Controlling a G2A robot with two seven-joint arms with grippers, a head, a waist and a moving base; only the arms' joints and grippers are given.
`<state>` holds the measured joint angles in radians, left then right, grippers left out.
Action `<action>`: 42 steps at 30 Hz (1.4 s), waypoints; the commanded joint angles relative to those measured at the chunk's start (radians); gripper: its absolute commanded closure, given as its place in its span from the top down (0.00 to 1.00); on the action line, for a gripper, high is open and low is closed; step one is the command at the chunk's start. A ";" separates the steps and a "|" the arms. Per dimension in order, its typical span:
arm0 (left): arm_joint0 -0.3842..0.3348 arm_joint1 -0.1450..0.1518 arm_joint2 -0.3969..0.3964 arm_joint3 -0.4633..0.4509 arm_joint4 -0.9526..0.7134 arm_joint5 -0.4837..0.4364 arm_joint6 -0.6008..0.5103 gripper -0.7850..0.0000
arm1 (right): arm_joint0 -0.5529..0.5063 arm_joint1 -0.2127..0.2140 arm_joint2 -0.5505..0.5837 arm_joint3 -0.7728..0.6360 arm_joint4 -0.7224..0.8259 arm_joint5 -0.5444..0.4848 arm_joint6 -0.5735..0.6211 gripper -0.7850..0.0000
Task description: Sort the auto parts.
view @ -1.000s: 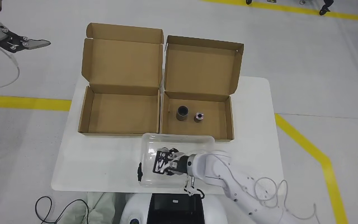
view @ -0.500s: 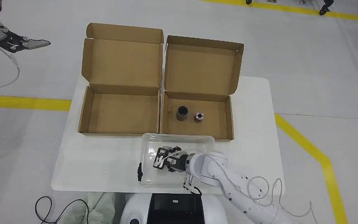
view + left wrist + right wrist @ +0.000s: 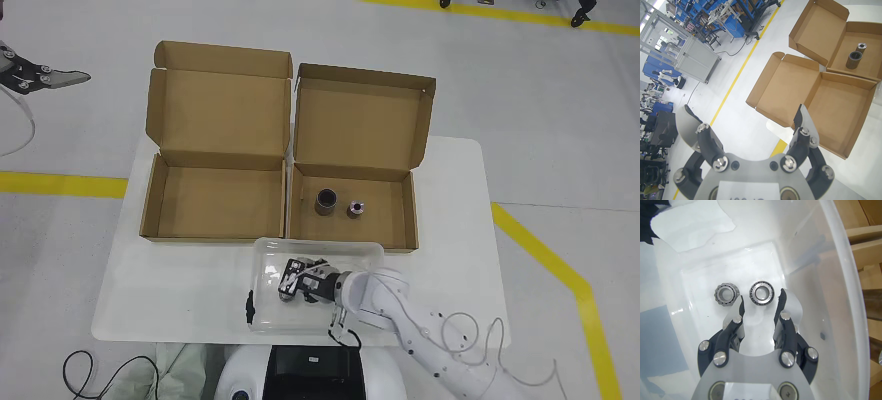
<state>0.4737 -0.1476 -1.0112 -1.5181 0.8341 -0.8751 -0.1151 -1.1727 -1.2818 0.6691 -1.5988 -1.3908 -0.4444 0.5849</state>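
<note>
R hand [image 3: 762,298]: inside the clear bin [image 3: 829,275], low over its floor, fingers apart approx. one bearing's width, holding nothing.
L hand [image 3: 743,107]: spread wide, empty, held off past the table [image 3: 450,200] edge by the left box [image 3: 838,117], well apart from the bin.
Target bearing [image 3: 752,294]: on bin floor, bore pointing up at the wrist cam, just beyond the R fingertips and in line w/ the gap.
2nd bearing [image 3: 726,303]: same pose, just beside the target, just outside one fingertip.
Key relation: target lies straight ahead of the R hand; R arm far nearer than L.
Right box [image 3: 350,215]: already has a dark sleeve [image 3: 326,202] and a small bright part [image 3: 356,209].
Step (judged): pre-grasp; prob. needs a short push fwd, then close.
Risk: the finger next to the 2nd bearing could nudge it.
</note>
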 commanded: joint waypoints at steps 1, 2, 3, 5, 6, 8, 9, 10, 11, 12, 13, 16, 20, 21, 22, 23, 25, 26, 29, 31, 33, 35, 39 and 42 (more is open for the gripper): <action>0.000 0.000 0.000 0.000 0.000 0.000 0.000 1.00 | 0.004 -0.002 -0.002 0.008 0.002 0.001 0.002 0.43; 0.000 0.000 0.000 0.000 0.000 0.000 0.000 1.00 | 0.006 -0.003 -0.002 0.011 0.003 0.001 0.001 0.44; 0.000 0.000 0.000 0.000 0.000 0.000 0.000 1.00 | 0.008 -0.004 -0.002 0.016 0.003 0.002 -0.001 0.44; 0.000 0.000 0.000 0.000 0.000 0.000 0.000 1.00 | 0.012 -0.006 -0.002 0.025 0.004 0.001 -0.007 0.44; 0.000 0.000 0.000 0.000 0.000 0.000 0.000 1.00 | 0.015 -0.008 -0.003 0.029 0.005 0.000 -0.010 0.44; 0.000 0.000 0.000 0.000 0.000 0.000 0.000 1.00 | 0.021 -0.011 -0.009 0.039 0.007 -0.005 -0.018 0.44; 0.000 0.000 0.000 0.000 0.000 0.000 0.000 1.00 | 0.025 -0.013 -0.012 0.045 0.009 -0.007 -0.022 0.44; 0.000 0.000 0.000 0.000 0.000 0.000 0.000 1.00 | 0.030 -0.016 -0.015 0.051 0.010 -0.008 -0.026 0.44; 0.000 0.000 0.000 0.000 0.000 0.000 0.000 1.00 | 0.034 -0.018 -0.018 0.057 0.012 -0.008 -0.030 0.44; 0.000 0.000 0.000 0.000 0.000 0.000 0.000 1.00 | 0.040 -0.021 -0.022 0.063 0.013 -0.008 -0.034 0.44; 0.000 0.000 0.000 0.000 0.000 0.000 0.000 1.00 | 0.046 -0.024 -0.026 0.071 0.014 -0.010 -0.038 0.44; 0.000 0.000 0.000 0.000 0.000 0.000 0.000 1.00 | 0.066 -0.034 -0.040 0.094 0.018 -0.016 -0.048 0.45; 0.000 0.000 0.000 0.000 0.000 0.000 0.000 1.00 | 0.085 -0.046 -0.056 0.123 0.023 -0.017 -0.055 0.44; 0.000 0.000 0.000 0.000 0.000 0.000 0.000 1.00 | 0.089 -0.049 -0.059 0.129 0.025 -0.017 -0.056 0.44; 0.000 0.000 0.000 0.000 0.000 0.000 0.000 1.00 | 0.092 -0.051 -0.061 0.136 0.027 -0.017 -0.057 0.43; 0.000 0.000 0.000 0.000 0.000 0.000 0.000 1.00 | 0.093 -0.053 -0.062 0.142 0.028 -0.016 -0.058 0.43; 0.000 0.000 0.000 0.000 0.000 0.000 0.000 1.00 | 0.094 -0.055 -0.064 0.148 0.028 -0.016 -0.059 0.41; 0.000 0.000 0.000 0.000 0.000 0.000 0.000 1.00 | 0.093 -0.055 -0.063 0.150 0.028 -0.017 -0.058 0.39; 0.000 0.000 0.000 0.000 0.000 0.000 0.000 1.00 | 0.089 -0.054 -0.058 0.148 0.025 -0.018 -0.053 0.19; 0.000 0.000 0.000 0.000 0.000 0.000 0.000 1.00 | 0.084 -0.053 -0.053 0.141 0.023 -0.020 -0.046 0.03; 0.000 0.000 0.000 0.000 0.000 0.000 0.000 1.00 | 0.080 -0.051 -0.048 0.123 0.012 -0.018 -0.042 0.00; 0.000 0.000 0.000 0.000 0.000 0.000 0.000 1.00 | 0.071 -0.047 -0.040 0.102 -0.001 -0.015 -0.043 0.00; 0.000 0.000 0.000 0.000 0.000 0.000 0.000 1.00 | 0.055 -0.040 -0.025 0.057 -0.022 -0.016 -0.037 0.00; 0.000 0.000 0.000 0.000 0.000 0.000 0.000 1.00 | 0.041 -0.035 -0.015 0.026 -0.041 -0.013 -0.049 0.00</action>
<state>0.4737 -0.1476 -1.0112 -1.5181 0.8341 -0.8751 -0.1151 -1.1279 -1.3181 0.6512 -1.5644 -1.4273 -0.4586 0.5396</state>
